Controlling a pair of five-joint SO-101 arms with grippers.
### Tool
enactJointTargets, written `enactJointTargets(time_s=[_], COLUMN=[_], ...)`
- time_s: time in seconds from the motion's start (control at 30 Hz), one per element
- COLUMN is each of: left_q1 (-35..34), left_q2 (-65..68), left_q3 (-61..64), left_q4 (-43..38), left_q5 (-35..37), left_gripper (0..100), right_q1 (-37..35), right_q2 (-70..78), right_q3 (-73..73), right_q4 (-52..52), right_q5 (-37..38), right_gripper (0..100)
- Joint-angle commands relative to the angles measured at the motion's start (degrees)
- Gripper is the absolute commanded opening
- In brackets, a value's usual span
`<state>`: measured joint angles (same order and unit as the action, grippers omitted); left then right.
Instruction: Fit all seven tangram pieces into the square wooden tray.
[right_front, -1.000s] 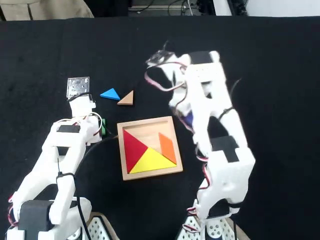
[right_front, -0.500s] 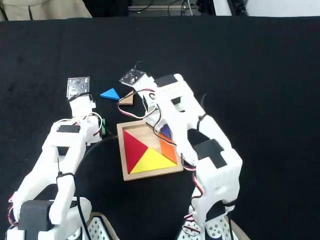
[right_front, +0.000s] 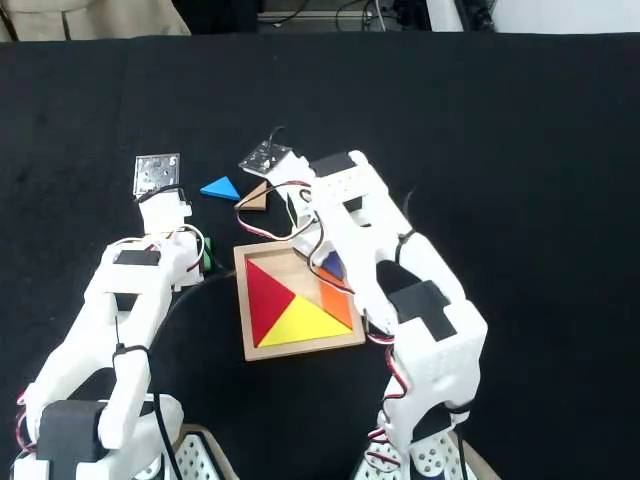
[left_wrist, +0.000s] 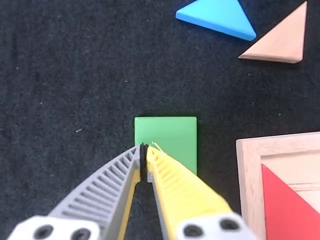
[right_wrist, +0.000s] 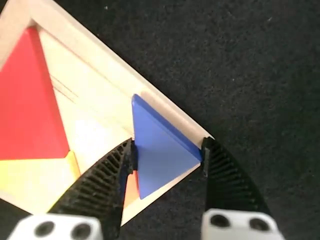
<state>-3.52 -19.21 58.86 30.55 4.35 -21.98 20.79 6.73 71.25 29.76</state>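
The square wooden tray (right_front: 243, 300) holds a red triangle (right_front: 264, 295), a yellow triangle (right_front: 305, 322) and an orange piece (right_front: 338, 302). My right gripper (right_wrist: 167, 152) holds a dark blue triangle (right_wrist: 160, 145), which is held tilted over the tray's rim (right_wrist: 100, 57) at a corner, above the orange piece (right_wrist: 131, 192). My left gripper (left_wrist: 144, 150) is shut with nothing in it, its tips at the edge of a green square (left_wrist: 167, 140) lying flat on the cloth beside the tray (left_wrist: 250, 150). A light blue triangle (right_front: 220, 188) and a tan triangle (right_front: 255, 197) lie behind the tray.
Black cloth covers the whole table. The right arm (right_front: 350, 215) leans over the tray's far right part. The left arm (right_front: 140, 280) stands to the tray's left. Open cloth spreads right of the tray and at the back.
The right arm has swung from right of the tray to over its far right corner, carrying the dark blue triangle. The left arm has kept still.
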Motion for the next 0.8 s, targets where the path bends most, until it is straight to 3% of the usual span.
enactJointTargets(time_s=[0.0, 0.1, 0.27, 0.33, 0.6, 0.77], left_q1=[-0.31, -0.31, -0.31, -0.31, -0.31, -0.31], left_q2=[-0.97, -0.97, -0.97, -0.97, -0.97, -0.97], left_q3=[-0.84, -0.84, -0.84, -0.84, -0.84, -0.84], left_q4=[-1.14, -1.14, -1.14, -1.14, -1.14, -1.14], left_q5=[0.09, 0.09, 0.09, 0.09, 0.09, 0.09], left_gripper=[3, 3, 3, 3, 3, 3], right_q1=[-1.41, -2.99, -3.96, -3.87, -3.08, -3.34], right_q2=[-2.42, -2.42, -2.42, -2.42, -10.33, -17.71], right_q3=[0.75, 0.92, 0.48, 0.48, 0.66, 3.82], right_q4=[-0.18, 0.35, 1.67, 1.76, 2.90, -0.44], right_q5=[0.70, 0.70, 0.70, 0.70, 0.44, 0.26], right_gripper=[15.3, 15.7, 29.1, 30.2, 15.7, 0.6])
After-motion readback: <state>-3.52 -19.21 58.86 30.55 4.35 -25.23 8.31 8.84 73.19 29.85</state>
